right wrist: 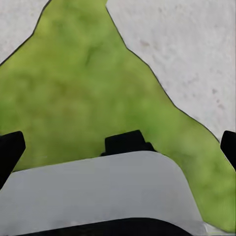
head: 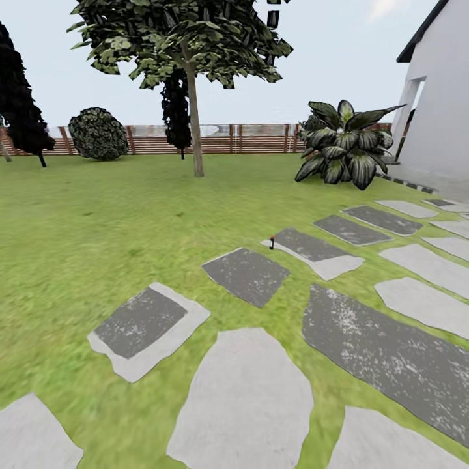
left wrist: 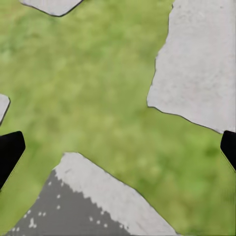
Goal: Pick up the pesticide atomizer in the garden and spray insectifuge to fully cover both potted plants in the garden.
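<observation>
The garden lawn spreads ahead, crossed by flat stepping stones. A tiny dark upright object with a red top stands at a stone's edge. It is the pesticide atomizer. A broad-leaved, pale-streaked green plant grows at the back right near the house; no pot shows under it. My left gripper hangs open over grass and stones, its black fingertips far apart. My right gripper is open too, empty, above grass beside my grey body.
A brown slatted fence closes the far side. A thin-trunked tree stands mid-lawn, with a round bush and dark conifers at the left. A white house wall rises at the right.
</observation>
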